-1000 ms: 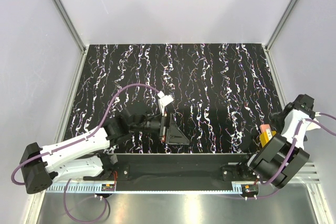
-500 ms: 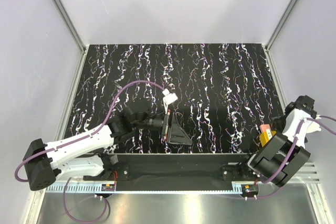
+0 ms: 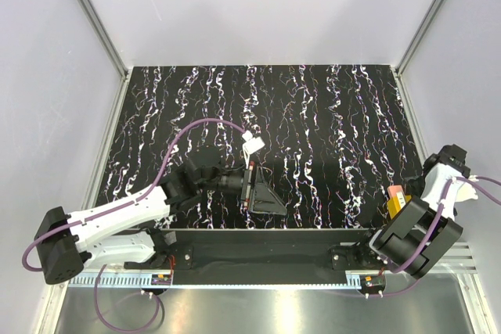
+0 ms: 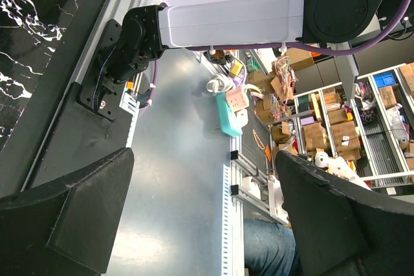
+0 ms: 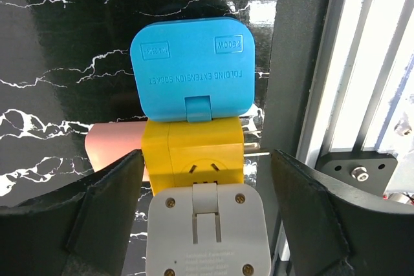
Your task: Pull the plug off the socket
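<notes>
In the right wrist view a yellow cube socket [image 5: 194, 153] lies on the black marbled table. A blue plug [image 5: 192, 69] is stuck in its far side, a grey plug [image 5: 207, 231] in its near side and a pink one [image 5: 115, 144] on its left. Metal prongs [image 5: 252, 148] stick out on its right. My right gripper [image 5: 207, 182] is open, its fingers [image 5: 107, 198] close on either side of the grey plug and the cube. From above, the socket [image 3: 397, 207] sits at the table's near right edge. My left gripper [image 3: 252, 185] is open and empty near the front middle.
A black rail [image 3: 258, 252] and a slotted metal strip [image 5: 362, 63] run along the near table edge, right beside the socket. The left wrist view looks off the table at the right arm's base [image 4: 119, 56] and cluttered room shelves [image 4: 362, 114].
My right gripper's fingers have drawn in a little around the socket cluster. The left arm has shifted slightly up and to the right, still open.
</notes>
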Available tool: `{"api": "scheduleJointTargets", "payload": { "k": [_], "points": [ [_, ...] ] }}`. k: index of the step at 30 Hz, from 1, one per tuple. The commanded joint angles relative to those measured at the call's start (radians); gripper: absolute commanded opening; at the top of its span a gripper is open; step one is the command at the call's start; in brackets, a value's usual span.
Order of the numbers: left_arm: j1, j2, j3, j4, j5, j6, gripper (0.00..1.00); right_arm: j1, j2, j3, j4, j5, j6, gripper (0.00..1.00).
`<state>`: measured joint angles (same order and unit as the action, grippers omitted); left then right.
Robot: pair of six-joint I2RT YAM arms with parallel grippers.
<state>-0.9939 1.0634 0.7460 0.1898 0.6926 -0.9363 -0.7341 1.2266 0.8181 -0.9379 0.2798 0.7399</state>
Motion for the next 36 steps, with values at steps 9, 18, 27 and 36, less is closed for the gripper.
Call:
{"api": "scheduleJointTargets", "payload": {
  "k": [9, 18, 27, 36],
  "points": [
    [0.018, -0.039, 0.026, 0.011, 0.016, 0.014, 0.95, -0.007, 0.004, -0.054, 0.108, 0.048, 0.023, 0.76],
    [0.018, -0.033, 0.024, -0.010, -0.014, 0.013, 0.91, -0.007, -0.050, -0.073, 0.120, -0.002, 0.029, 0.45],
    [0.017, 0.046, 0.072, -0.030, -0.099, 0.025, 0.83, 0.067, -0.099, -0.111, 0.145, -0.172, 0.065, 0.08],
    [-0.113, 0.390, 0.254, 0.091, -0.203, -0.015, 0.73, 0.317, -0.076, -0.088, 0.085, -0.113, 0.185, 0.05]
  ]
}}
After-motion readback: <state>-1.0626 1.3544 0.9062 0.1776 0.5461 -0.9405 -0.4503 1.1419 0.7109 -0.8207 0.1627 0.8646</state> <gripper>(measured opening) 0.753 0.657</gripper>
